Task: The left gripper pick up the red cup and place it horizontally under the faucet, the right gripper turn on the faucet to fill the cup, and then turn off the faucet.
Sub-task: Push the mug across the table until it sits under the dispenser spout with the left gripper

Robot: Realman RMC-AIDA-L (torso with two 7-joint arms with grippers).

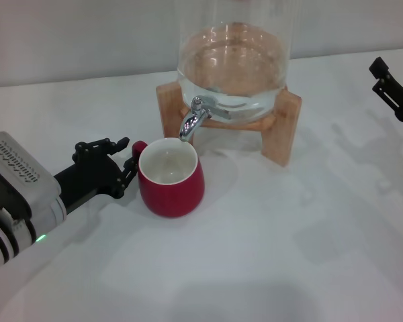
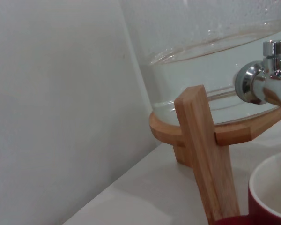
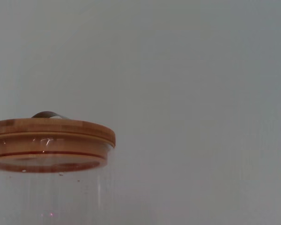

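Note:
The red cup [image 1: 171,180] stands upright on the white table, its white inside empty, directly below the spout of the chrome faucet [image 1: 193,121]. My left gripper [image 1: 129,154] reaches in from the left and is part open at the cup's small handle. The left wrist view shows the faucet [image 2: 267,79] close up, with the cup's rim [image 2: 264,190] just below it. My right gripper [image 1: 396,74] hovers open at the far right edge, well away from the faucet.
The faucet sits on a clear glass dispenser [image 1: 232,60] holding water, on a wooden stand [image 1: 282,127] at the back centre. Its wooden lid [image 3: 47,136] is at the lower left of the right wrist view. A stand leg [image 2: 208,154] is close beside the cup. A grey wall lies behind.

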